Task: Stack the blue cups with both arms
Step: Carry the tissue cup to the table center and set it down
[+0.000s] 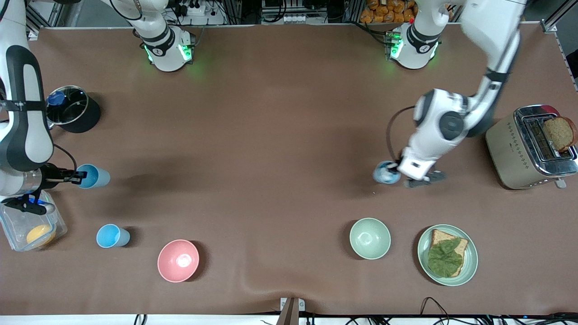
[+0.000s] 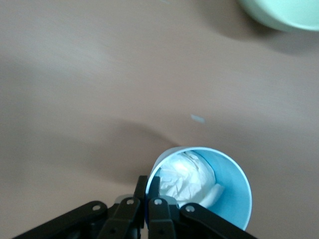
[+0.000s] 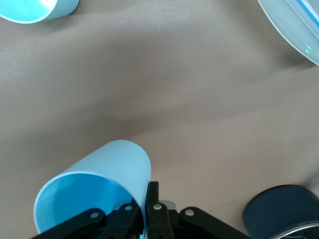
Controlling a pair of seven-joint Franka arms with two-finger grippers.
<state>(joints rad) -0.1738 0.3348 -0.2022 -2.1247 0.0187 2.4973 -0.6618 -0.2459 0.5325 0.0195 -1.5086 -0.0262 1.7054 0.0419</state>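
1. Right gripper (image 1: 80,176), at the right arm's end of the worktop (image 1: 271,135), clamped on the rim of a blue cup (image 1: 93,176); cup tilted, its mouth turned toward the gripper, wall pinched between the fingers (image 3: 152,199).
2. Just beside that gripper, toward the front camera, a clear container (image 1: 27,228) with something orange in it; a dark pot (image 1: 72,109) near the gripper, toward the bases.
3. Second blue cup (image 1: 112,236) loose on the worktop, nearer the front camera than the right gripper; pink bowl (image 1: 178,260) beside it.
4. Left gripper (image 1: 393,168) down toward the left arm's end, closed on the rim of a third blue cup (image 1: 386,173); crumpled white material (image 2: 187,177) inside that cup.
5. Pale green bowl (image 1: 370,238) near the left gripper, toward the front camera; plate (image 1: 469,266) with bread and a leaf next to it.
6. Toaster (image 1: 519,153) with a slice of bread, beside the left gripper.
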